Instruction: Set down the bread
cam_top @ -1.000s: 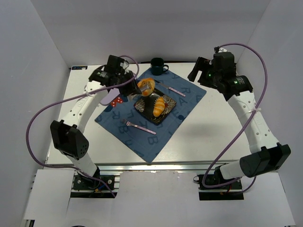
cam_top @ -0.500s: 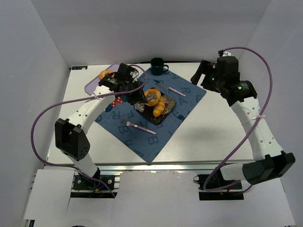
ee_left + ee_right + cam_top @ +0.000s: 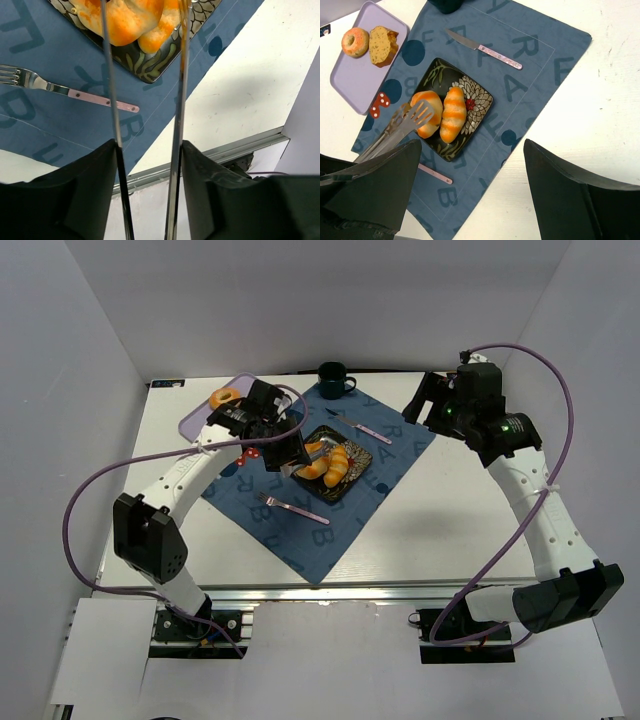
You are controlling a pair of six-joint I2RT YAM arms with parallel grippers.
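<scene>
Two orange-striped bread rolls (image 3: pixel 454 114) (image 3: pixel 427 117) lie side by side on the black patterned plate (image 3: pixel 480 107); they also show in the overhead view (image 3: pixel 328 465). My left gripper (image 3: pixel 149 145) is partly open around metal tongs (image 3: pixel 112 100), whose two arms stand spread on either side of the left roll (image 3: pixel 132 20). The tongs' slotted tip (image 3: pixel 417 116) rests over that roll. My right gripper (image 3: pixel 472 145) is open and empty, high above the mat's right side (image 3: pixel 430 400).
A blue lettered placemat (image 3: pixel 300 525) carries the plate, a fork (image 3: pixel 70 92) and a knife (image 3: pixel 485 49). A purple tray (image 3: pixel 350 75) at the back left holds a donut (image 3: pixel 355 41) and a bread slice (image 3: pixel 382 45). A dark mug (image 3: pixel 333 380) stands behind.
My left gripper brought a roll in the tongs down onto the plate beside the other roll. The tongs' arms have since spread apart. The right arm shifted slightly.
</scene>
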